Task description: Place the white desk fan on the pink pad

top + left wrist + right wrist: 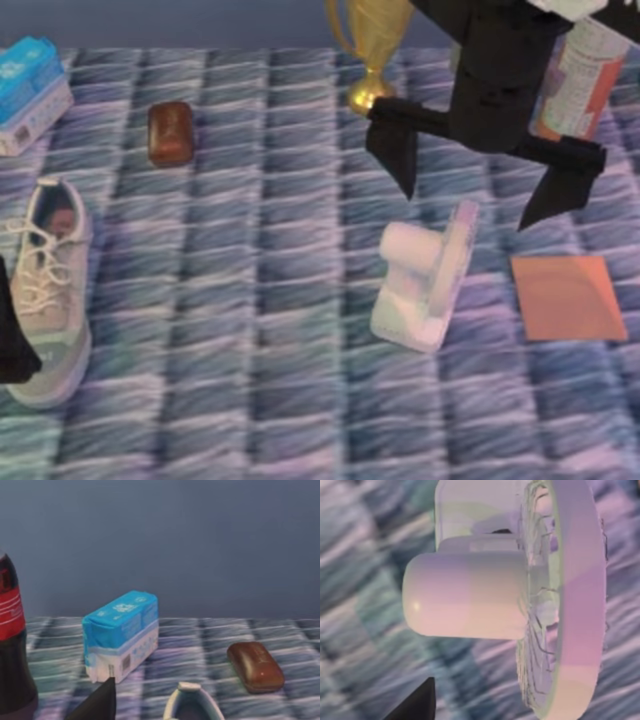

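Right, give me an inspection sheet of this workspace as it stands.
Surface: table under a blue-grey checked cloth.
Job's things: white desk fan standing on the cloth, left of the pink pad, not on it.
Clutter: sneaker, brown block, blue-white pack, gold trophy, spray can, cola bottle.
Grippers: right gripper above the fan, fingers spread, holding nothing; left gripper at the left edge by the sneaker.
Cables: nothing seen.
Surroundings: plain blue-grey backdrop.
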You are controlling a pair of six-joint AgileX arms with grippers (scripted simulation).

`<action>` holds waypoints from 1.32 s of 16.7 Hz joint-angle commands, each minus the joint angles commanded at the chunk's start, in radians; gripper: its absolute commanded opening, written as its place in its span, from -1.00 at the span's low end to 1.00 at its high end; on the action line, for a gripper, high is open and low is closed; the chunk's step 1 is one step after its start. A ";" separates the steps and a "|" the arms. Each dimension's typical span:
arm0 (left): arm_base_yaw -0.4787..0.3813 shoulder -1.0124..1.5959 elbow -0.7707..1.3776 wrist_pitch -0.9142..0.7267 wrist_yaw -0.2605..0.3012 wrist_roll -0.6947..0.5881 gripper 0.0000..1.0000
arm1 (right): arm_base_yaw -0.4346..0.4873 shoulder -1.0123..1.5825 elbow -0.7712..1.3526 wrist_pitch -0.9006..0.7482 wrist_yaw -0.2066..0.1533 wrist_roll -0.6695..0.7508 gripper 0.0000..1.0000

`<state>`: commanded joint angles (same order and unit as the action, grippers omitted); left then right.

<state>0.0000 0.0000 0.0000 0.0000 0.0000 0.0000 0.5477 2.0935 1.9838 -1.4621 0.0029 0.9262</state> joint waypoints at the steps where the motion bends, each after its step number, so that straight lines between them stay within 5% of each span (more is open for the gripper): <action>1: 0.000 0.000 0.000 0.000 0.000 0.000 1.00 | 0.000 0.000 0.000 0.000 0.000 0.000 1.00; 15: 0.000 0.000 0.000 0.000 0.000 0.000 1.00 | 0.002 -0.007 -0.208 0.201 0.000 0.002 1.00; 22: 0.000 0.000 0.000 0.000 0.000 0.000 1.00 | 0.002 -0.007 -0.208 0.201 0.000 0.002 -0.06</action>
<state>0.0000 0.0000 0.0000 0.0000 0.0000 0.0000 0.5493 2.0869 1.7758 -1.2608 0.0029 0.9277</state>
